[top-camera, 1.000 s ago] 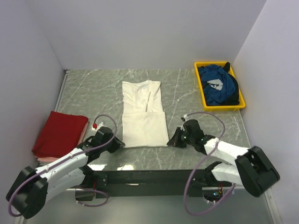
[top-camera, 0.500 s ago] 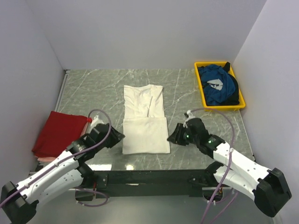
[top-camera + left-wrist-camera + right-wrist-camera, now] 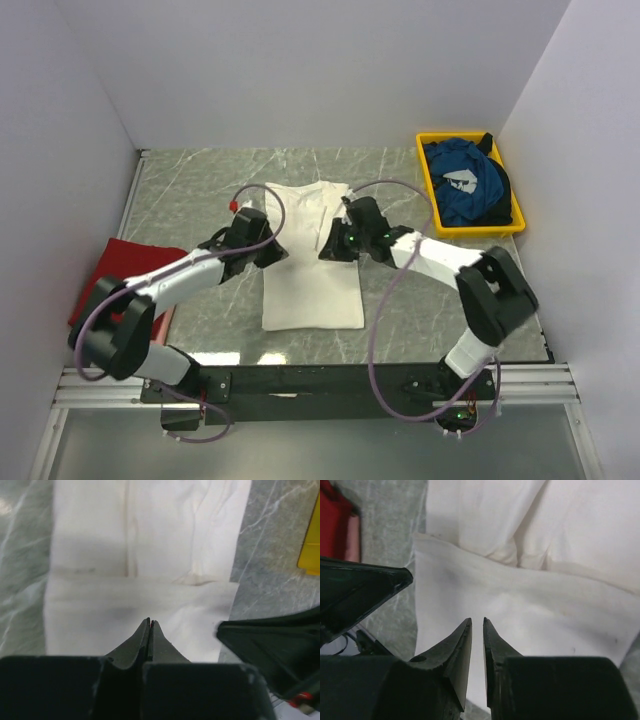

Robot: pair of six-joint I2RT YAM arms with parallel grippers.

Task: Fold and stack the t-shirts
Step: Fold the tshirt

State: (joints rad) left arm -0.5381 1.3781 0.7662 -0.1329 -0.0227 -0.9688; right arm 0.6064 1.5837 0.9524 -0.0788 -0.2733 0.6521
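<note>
The cream-white t-shirt [image 3: 310,290] lies flat mid-table, its lower part folded up over itself; it also shows in the left wrist view [image 3: 140,545] and the right wrist view [image 3: 530,600]. My left gripper [image 3: 278,252] is over its left edge at the fold, jaws shut with nothing between them [image 3: 150,621]. My right gripper [image 3: 326,250] is over the shirt's middle, jaws a narrow gap apart and empty [image 3: 477,620]. The dark red t-shirt [image 3: 110,275] lies folded at the left. The blue t-shirt [image 3: 465,190] with a white print lies crumpled in the tray.
A yellow plastic tray [image 3: 430,195] stands at the back right by the wall. White walls close in the table on the left, back and right. Both forearms stretch across the table's near half. A black rail runs along the near edge.
Both grippers have moved from the shirt's near corners up and inward to its middle. The shirt's near edge sits slightly closer to me than one second ago.
</note>
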